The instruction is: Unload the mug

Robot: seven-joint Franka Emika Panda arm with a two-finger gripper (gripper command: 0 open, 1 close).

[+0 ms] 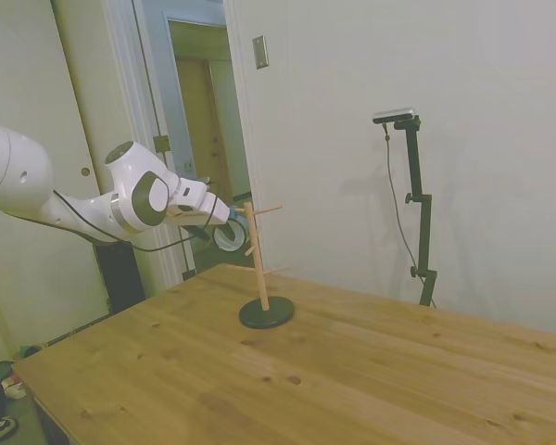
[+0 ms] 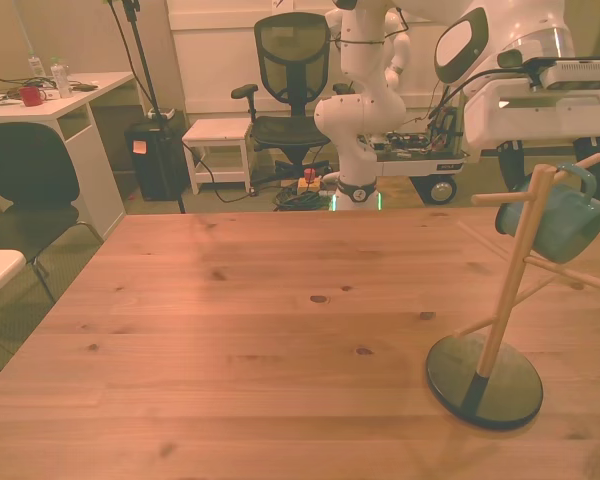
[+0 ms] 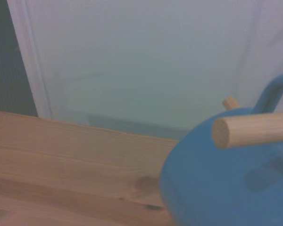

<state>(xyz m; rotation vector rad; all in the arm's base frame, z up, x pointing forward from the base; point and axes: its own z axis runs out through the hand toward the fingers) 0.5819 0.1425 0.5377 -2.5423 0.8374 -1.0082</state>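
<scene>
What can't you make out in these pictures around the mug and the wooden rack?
- Hand: side view, too small to tell open or shut; front view, fingers hidden behind the mug.
- Mug's handle on its peg: wrist view, cut off by the edge.
- Rack pegs: blurred in the wrist view.

mug partly behind the wooden rack's post, cropped and blurred in the wrist view
</scene>
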